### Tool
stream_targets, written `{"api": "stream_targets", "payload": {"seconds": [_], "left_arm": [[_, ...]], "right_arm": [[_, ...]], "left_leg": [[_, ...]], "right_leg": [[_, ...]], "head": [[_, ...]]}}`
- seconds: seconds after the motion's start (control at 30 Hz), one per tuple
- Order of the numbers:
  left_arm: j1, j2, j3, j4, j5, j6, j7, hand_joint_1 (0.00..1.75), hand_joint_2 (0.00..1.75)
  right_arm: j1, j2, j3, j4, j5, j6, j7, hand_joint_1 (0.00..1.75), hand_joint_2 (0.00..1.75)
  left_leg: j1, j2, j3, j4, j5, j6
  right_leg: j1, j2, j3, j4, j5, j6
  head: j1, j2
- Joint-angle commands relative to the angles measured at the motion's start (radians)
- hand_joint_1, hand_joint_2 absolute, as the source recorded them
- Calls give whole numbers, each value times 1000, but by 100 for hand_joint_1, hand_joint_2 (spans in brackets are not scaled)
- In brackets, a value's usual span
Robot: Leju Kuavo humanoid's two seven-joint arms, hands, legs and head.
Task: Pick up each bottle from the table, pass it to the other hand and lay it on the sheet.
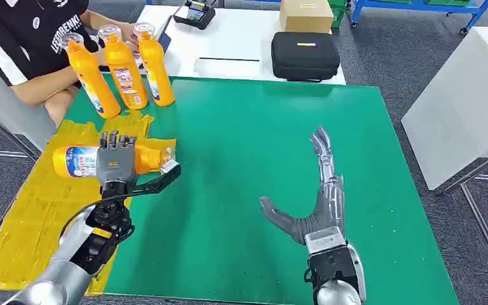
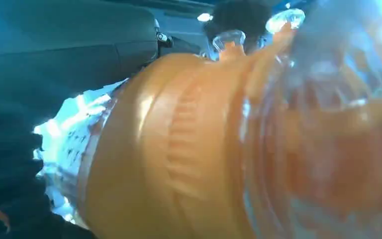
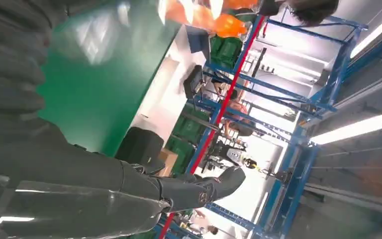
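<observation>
Your left hand (image 1: pixel 115 162) lies open over an orange bottle (image 1: pixel 76 160) lying on its side on the yellow sheet (image 1: pixel 32 216), at about 9 o'clock on the table. The bottle's long axis runs 9-to-3: base toward 9, clear cap (image 1: pixel 168 156) toward 3, with the cap sitting right at the sheet's edge where it meets the green mat (image 1: pixel 241 152). Fingers drape across the middle of the body, but it's not gripped; the white-and-blue label shows on the base side of the hand. In the left wrist view the orange body (image 2: pixel 179 149) sits tight against the camera, too close and blurred to read any more.

Your right hand (image 1: pixel 314 190) is over the green mat at about 5 o'clock, palm flat, fingers stretched toward 12, thumb splayed toward 9. It has hold of nothing. The right wrist view shows the same extended fingers (image 3: pixel 194 191) with nothing between them.

Three more orange bottles (image 1: pixel 122 70) stand upright, tilted slightly, in a close row at 11 o'clock, on the mat just beyond the sheet's far end. A person (image 1: pixel 32 38) in a black-and-white shirt sits right behind them, forearm near the bottles.

At 12 o'clock, beyond the mat, on a white table (image 1: pixel 241 38): a black case (image 1: pixel 305 56), a cardboard box (image 1: pixel 306 15), and a small black device (image 1: pixel 194 13). These are well apart from both hands.
</observation>
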Motion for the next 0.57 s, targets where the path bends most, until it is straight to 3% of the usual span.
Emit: {"api": "stream_targets", "payload": {"seconds": [0.03,0.2,0.4,0.57], "left_arm": [[-35,-42,134,89,28,40,-92,0,175],[-11,-49,207,59,23,57,-135,0,175],[-10,-51,212,55,21,58,-136,0,175],[11,-77,302,-10,34,70,-170,0,175]], "right_arm": [[-44,-6,4,37,-14,17,10,0,175],[-40,0,1,34,-15,24,10,0,175],[-40,0,1,32,-15,25,10,0,175],[-44,10,-8,36,-8,36,11,0,175]], "left_leg": [[1,2,3,0,-2,-2],[1,2,5,0,-2,-2],[1,2,5,0,-3,-3],[1,2,5,0,-3,-2]], "right_leg": [[1,0,3,-1,-1,-2],[1,0,5,-1,-2,-2],[1,0,5,0,-2,-2],[1,0,4,0,-2,-2]], "head": [[0,0],[0,0],[0,0],[0,0]]}}
